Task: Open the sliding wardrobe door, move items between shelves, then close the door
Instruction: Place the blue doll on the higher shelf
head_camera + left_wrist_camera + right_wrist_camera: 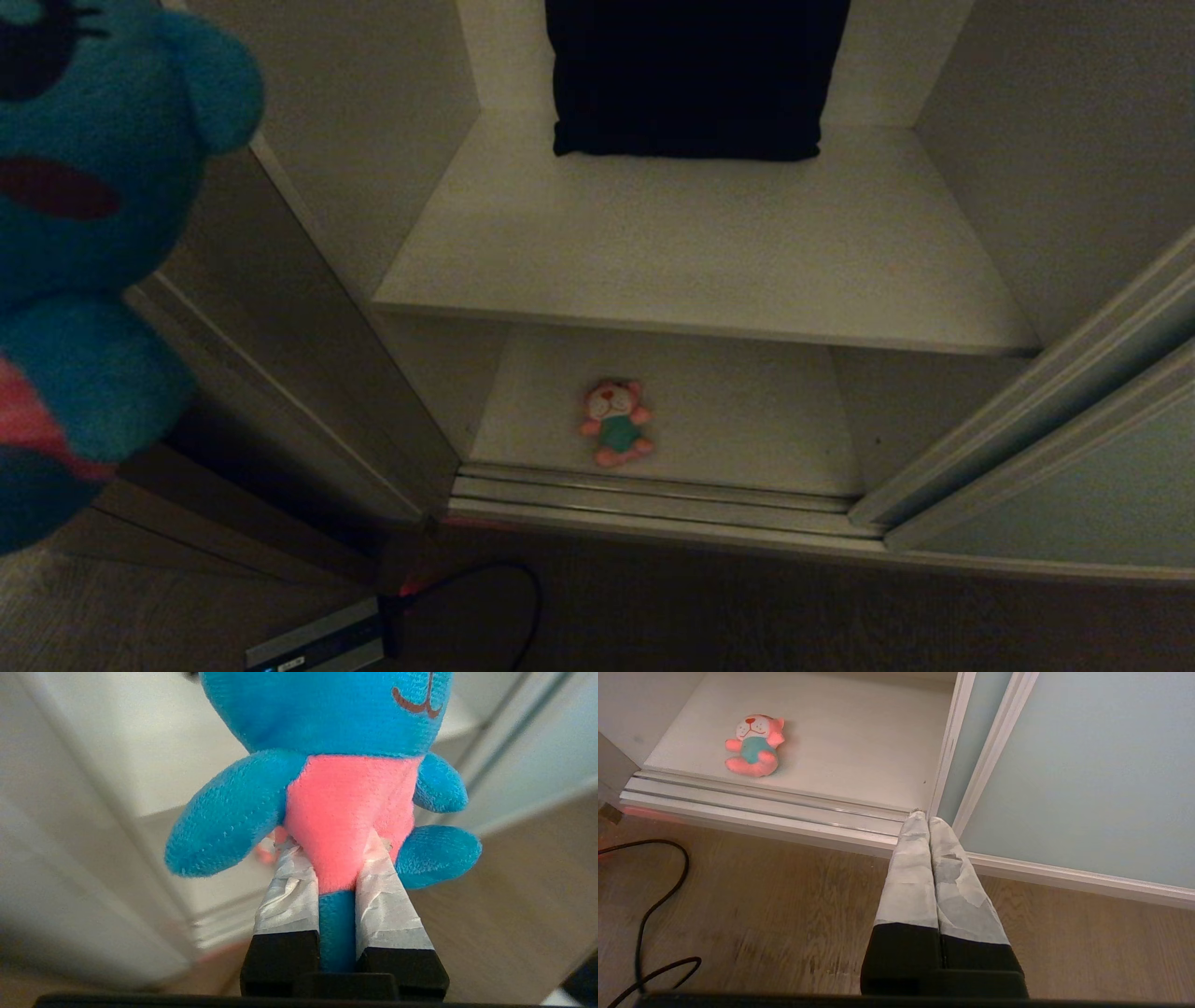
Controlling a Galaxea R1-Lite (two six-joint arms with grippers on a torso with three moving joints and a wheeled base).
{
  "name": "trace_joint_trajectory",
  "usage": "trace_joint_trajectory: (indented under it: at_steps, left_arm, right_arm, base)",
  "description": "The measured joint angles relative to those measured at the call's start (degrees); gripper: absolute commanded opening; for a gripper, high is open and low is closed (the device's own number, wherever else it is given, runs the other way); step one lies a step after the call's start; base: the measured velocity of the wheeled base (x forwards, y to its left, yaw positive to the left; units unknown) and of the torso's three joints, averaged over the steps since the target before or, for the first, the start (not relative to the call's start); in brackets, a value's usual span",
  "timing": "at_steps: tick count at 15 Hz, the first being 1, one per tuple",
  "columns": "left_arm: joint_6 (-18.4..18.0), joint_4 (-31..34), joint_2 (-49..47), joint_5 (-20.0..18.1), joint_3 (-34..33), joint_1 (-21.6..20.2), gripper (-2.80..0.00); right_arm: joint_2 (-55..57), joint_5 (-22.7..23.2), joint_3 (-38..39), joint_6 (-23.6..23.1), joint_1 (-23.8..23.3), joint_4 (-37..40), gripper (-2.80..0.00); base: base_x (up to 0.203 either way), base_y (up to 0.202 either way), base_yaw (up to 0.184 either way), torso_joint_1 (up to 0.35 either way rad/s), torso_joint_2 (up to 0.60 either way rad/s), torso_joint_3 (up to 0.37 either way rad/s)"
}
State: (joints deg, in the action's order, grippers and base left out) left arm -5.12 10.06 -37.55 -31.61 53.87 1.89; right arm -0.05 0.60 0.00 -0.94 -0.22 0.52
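Note:
The wardrobe stands open, with the pale grey-green sliding door [1074, 485] [1087, 765] slid to the right. My left gripper [332, 847] is shut on the teal bear [345, 798], pinching its pink-red shirt. The bear [84, 233] hangs close to the head camera at the far left, outside the wardrobe. The pink plush toy [614, 422] [754, 744] lies on its back on the bottom shelf [728, 420], near the front track. The upper shelf [709, 233] holds only dark cloth. My right gripper [928, 820] hangs shut and empty over the floor by the door's edge.
A big dark folded cloth [691, 75] sits at the back of the upper shelf. A white panel [280, 355] bounds the opening on the left. A black cable [504, 597] [649, 914] and a grey box [317, 639] lie on the wooden floor.

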Motion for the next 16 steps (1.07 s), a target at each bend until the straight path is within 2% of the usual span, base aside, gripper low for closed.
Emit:
trace_joint_trajectory:
  at_steps: [3,7,9,13,16]
  left_arm:
    - [0.32,2.02,-11.98,-3.59,9.42,0.33,-2.80]
    - [2.70,2.64,-27.34,-3.57,23.03,3.63,-2.80]
    - [3.91,2.52,-34.81,-0.43,29.45,6.83,-2.80]
    - [7.06,1.95,-48.52,8.96,39.38,14.03,-2.80]
    - [13.41,-1.00,-56.99,15.45,44.82,17.12,-2.80]
  right_arm:
    - [0.00,0.00,0.00,0.00,0.00,0.01,-2.80]
    - [0.00,-0.01,0.00,-0.02,0.00,0.00,-2.80]
    - [0.00,0.00,0.00,-0.02,0.00,0.00,-2.80]
    - [0.00,0.00,0.00,-0.01,0.00,0.00,-2.80]
    - [0.00,-0.01,0.00,-0.01,0.00,0.00,-2.80]
  base:
    - [0.000,0.000,0.000,0.000,0.00,0.000]
    - [0.000,0.000,0.000,0.000,0.00,0.000]
    - [0.000,0.000,0.000,0.000,0.00,0.000]
    - [0.000,0.000,0.000,0.000,0.00,0.000]
    - [0.000,0.000,0.000,0.000,0.00,0.000]
